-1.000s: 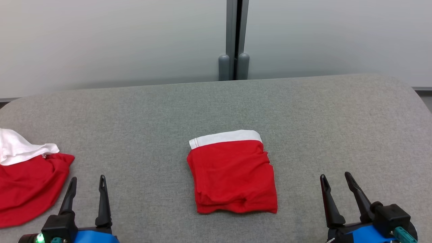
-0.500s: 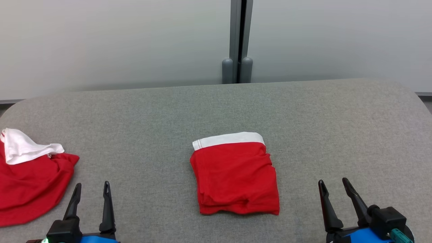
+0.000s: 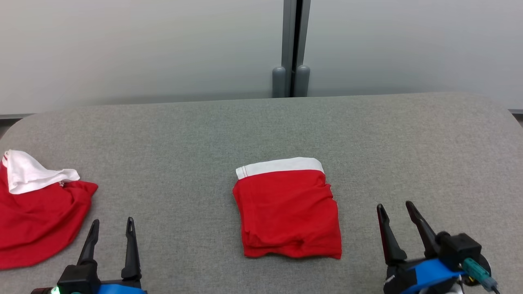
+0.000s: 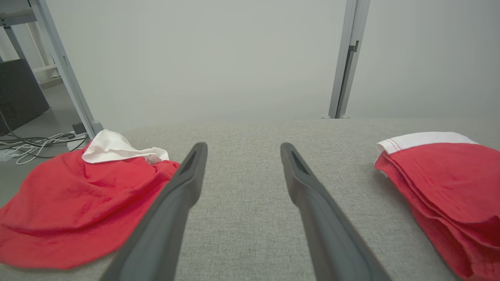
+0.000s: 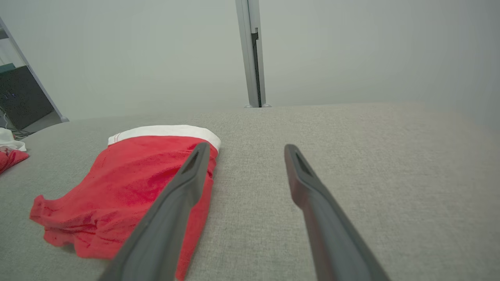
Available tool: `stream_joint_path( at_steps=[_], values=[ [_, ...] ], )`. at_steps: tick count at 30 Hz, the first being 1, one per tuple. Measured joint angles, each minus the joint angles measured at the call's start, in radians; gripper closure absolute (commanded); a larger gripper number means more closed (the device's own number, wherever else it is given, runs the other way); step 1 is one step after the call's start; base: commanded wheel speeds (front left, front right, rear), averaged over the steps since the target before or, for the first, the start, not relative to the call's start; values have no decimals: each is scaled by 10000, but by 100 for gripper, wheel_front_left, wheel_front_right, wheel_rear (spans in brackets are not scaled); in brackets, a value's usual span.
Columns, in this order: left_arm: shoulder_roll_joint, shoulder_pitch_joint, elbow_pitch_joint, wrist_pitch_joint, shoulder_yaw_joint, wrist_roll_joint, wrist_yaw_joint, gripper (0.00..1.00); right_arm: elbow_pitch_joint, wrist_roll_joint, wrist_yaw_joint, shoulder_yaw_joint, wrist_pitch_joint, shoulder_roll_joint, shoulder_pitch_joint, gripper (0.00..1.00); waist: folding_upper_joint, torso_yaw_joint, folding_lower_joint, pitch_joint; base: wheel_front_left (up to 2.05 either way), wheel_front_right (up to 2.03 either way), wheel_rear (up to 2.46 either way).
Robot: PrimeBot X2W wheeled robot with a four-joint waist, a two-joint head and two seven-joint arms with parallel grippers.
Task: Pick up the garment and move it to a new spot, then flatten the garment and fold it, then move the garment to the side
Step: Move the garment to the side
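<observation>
Your folded red boxer shorts point(image 3: 288, 212) lie flat at the middle of the grey table point(image 3: 184, 134).
You have the left gripper point(image 3: 112, 221) well apart on their left and the right gripper point(image 3: 395, 205) near their right edge, both spread wide and empty; a crumpled red-and-white garment point(image 3: 36, 212) lies far left.

left gripper point(image 3: 112, 221), right gripper point(image 3: 394, 204), long dark tapered fingers point(image 3: 130, 249), black housings point(image 3: 457, 247), blue wrist covers point(image 3: 429, 271), teal plug point(image 3: 474, 267), green light point(image 3: 54, 290)

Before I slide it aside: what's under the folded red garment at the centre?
The folded garment lies on the grey table, with several thicknesses of its own cloth showing at its near edge. Nothing pokes out around it; the surface directly beneath is covered.
</observation>
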Motion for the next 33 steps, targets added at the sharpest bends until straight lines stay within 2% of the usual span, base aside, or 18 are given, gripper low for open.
stream_joint_path(
  at_steps=[8,16,27,33],
  values=[
    [-21,-344,-73,0,-63,0,27,0,999,-174,0,909,184,4,-2223,0,0,164,1,393,0,0,0],
    [-67,-723,-75,0,-247,-46,29,0,3264,-155,0,1457,1043,10,-3967,0,1,502,2,836,0,0,0],
    [-113,-931,0,0,-316,-102,61,0,6042,594,0,1866,732,17,-4635,0,3,806,2,1180,0,0,0],
    [-127,-1018,42,0,-357,-117,71,0,6869,1611,0,2794,573,17,-4804,0,3,802,1,1247,0,0,0]
  ],
)
